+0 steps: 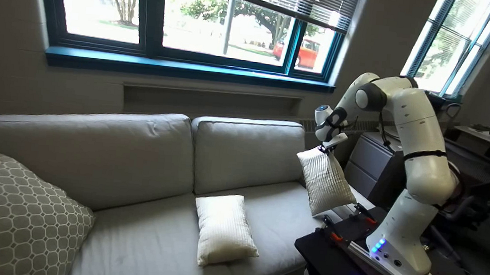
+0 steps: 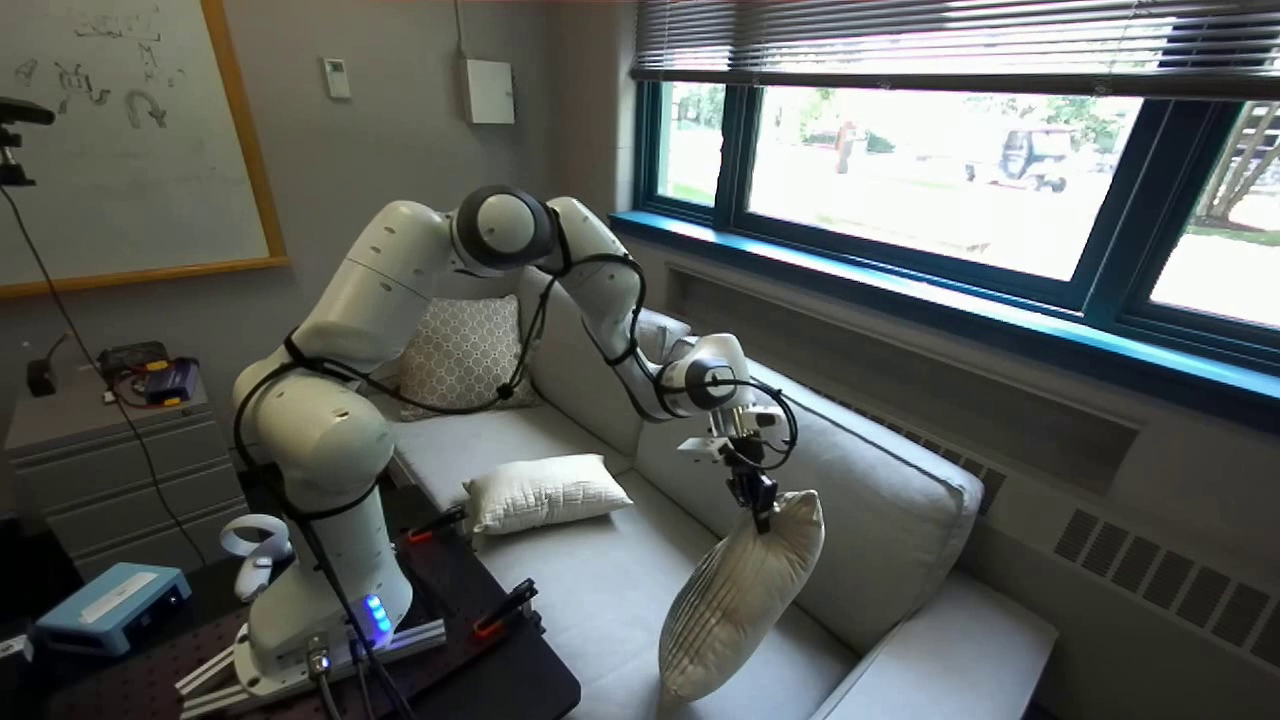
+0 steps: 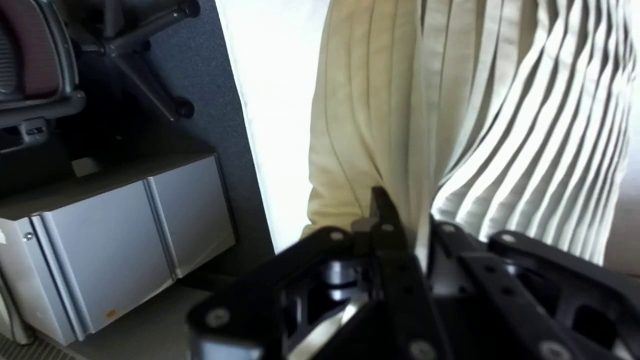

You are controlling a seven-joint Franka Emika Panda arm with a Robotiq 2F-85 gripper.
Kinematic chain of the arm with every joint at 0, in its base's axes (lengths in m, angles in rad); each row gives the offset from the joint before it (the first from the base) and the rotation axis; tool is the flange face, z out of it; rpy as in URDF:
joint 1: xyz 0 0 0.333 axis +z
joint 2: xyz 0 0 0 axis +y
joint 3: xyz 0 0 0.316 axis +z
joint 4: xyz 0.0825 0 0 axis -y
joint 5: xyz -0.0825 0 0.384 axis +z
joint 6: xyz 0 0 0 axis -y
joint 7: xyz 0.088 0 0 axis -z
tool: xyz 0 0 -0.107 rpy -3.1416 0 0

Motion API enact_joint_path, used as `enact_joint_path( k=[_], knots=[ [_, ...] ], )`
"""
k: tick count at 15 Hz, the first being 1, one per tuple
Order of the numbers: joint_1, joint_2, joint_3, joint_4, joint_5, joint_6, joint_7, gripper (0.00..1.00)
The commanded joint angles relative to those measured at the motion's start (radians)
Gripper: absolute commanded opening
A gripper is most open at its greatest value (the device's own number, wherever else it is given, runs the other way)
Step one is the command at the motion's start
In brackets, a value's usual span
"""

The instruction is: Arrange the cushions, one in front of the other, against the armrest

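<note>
My gripper [image 1: 326,149] is shut on the top corner of a cream-white cushion [image 1: 327,182], which hangs tilted below it near the sofa's armrest [image 1: 361,197]. In an exterior view the gripper [image 2: 762,512] pinches this held cushion [image 2: 738,610] in front of the back cushion, inward of the armrest [image 2: 965,650]. I cannot tell whether its lower edge touches the seat. In the wrist view the fingers [image 3: 412,225] close on the pleated cushion fabric [image 3: 525,150]. The second cream-white cushion lies flat on the seat in both exterior views [image 1: 224,231] [image 2: 548,493].
A larger grey lattice-patterned cushion [image 1: 20,220] leans at the sofa's far end. The sofa's back cushions [image 1: 248,155] stand behind the seat. The robot's black table [image 2: 500,660] with clamps [image 2: 505,608] borders the seat front. A grey cabinet [image 1: 369,161] stands beyond the armrest.
</note>
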Motion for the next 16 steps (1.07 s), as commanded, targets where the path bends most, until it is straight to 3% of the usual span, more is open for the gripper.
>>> enact_joint_path(
  k=[1, 5, 9, 16],
  knots=[
    [-0.164, 0.160, 0.118, 0.252, 0.000, -0.108, -0.106, 0.09],
    [-0.249, 0.306, 0.186, 0.471, 0.003, -0.181, -0.182, 0.08],
    [-0.267, 0.437, 0.225, 0.677, -0.007, -0.273, -0.264, 0.08],
    [-0.271, 0.670, 0.154, 1.009, -0.066, -0.448, -0.302, 0.08]
  ],
)
